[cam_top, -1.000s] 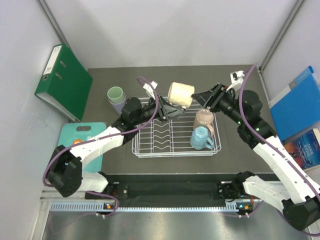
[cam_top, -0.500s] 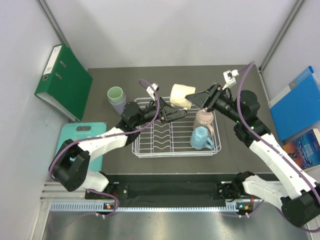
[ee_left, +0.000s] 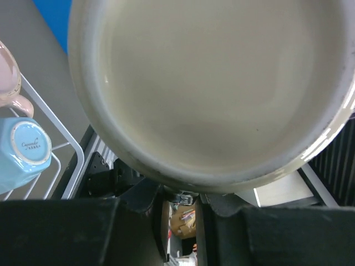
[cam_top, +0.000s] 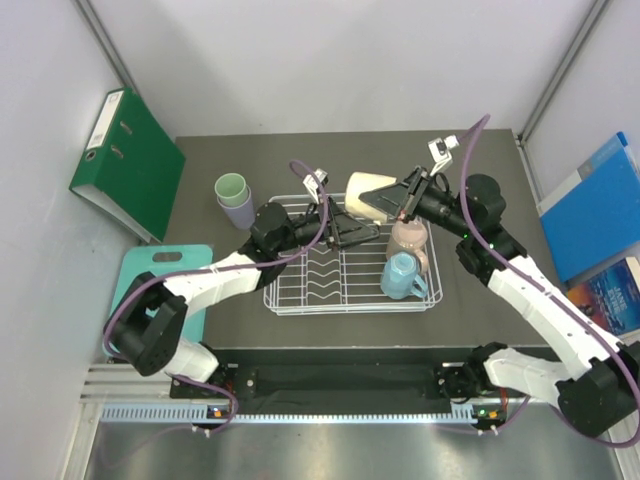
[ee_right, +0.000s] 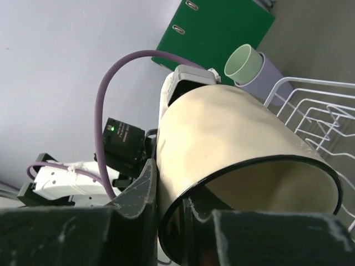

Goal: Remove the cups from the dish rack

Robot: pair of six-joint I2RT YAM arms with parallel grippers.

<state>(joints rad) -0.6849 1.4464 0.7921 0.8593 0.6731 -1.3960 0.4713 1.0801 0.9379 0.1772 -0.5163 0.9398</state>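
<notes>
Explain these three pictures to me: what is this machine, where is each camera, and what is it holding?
These are two robot arms bolted side by side, each ending in a two-finger gripper. The wide picture looks down from above and behind them; the two close-ups come from cameras on the wrists. On the dark table stands a white wire dish rack with a pink cup and a blue cup inside. Beside it, a mint cup sits nested in a lavender cup. Above the rack's far edge, the left gripper and right gripper both grip one cream cup, which fills both close-ups.
</notes>
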